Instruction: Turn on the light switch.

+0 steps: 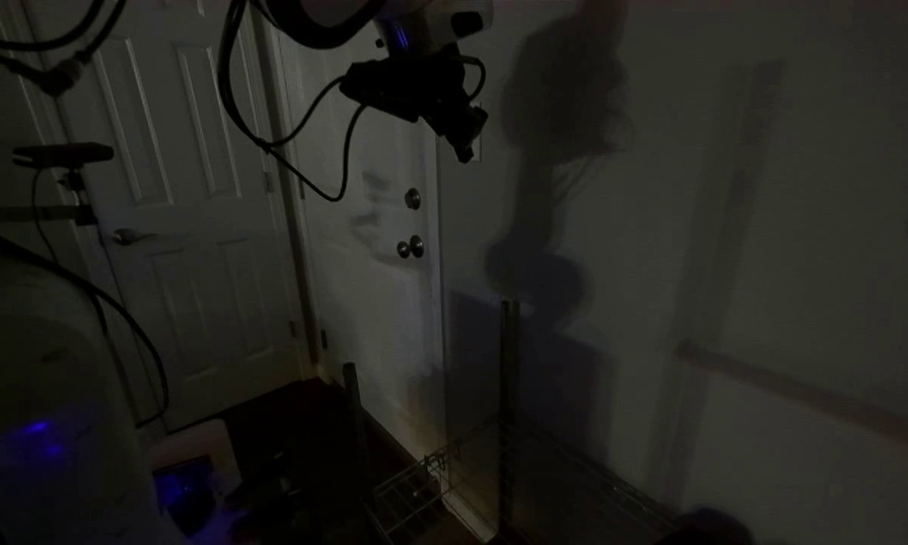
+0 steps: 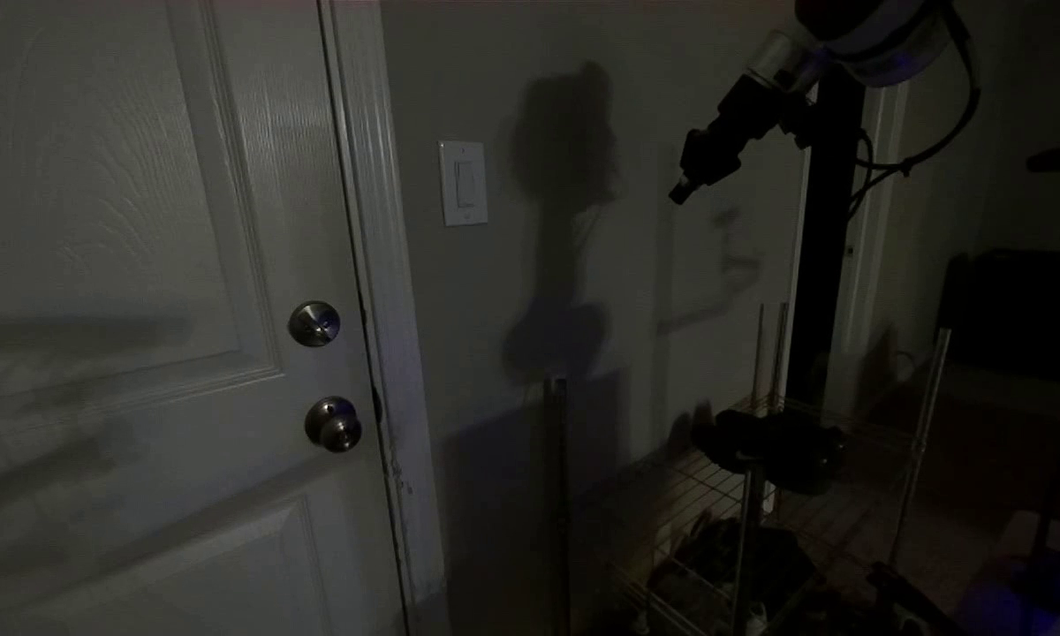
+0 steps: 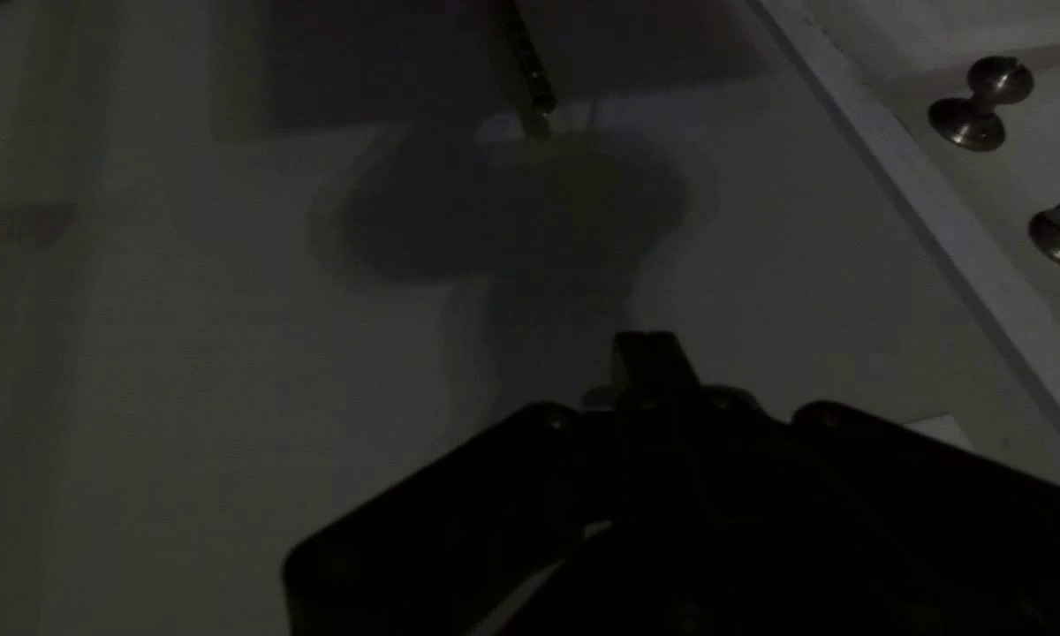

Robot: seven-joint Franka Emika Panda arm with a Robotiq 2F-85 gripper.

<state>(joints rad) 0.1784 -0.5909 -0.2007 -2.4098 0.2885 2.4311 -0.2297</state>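
Dark scene. I have the hand point(image 2: 678, 195) tilted down in front of the wall point(image 2: 459, 291), fingertips point(image 3: 633, 358) together. The light switch point(image 2: 465, 184) sits on that wall, just beside the door frame point(image 2: 380, 221), higher than the knob point(image 2: 338, 430). In an exterior view I read a clear gap between hand and light switch.

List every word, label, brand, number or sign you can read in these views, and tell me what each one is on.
None can be read in any view.
Light switch: no legible lettering on it.
Deadbolt and door knob: any marking is too small and dim to read.
Tool: too dark to make out any label.
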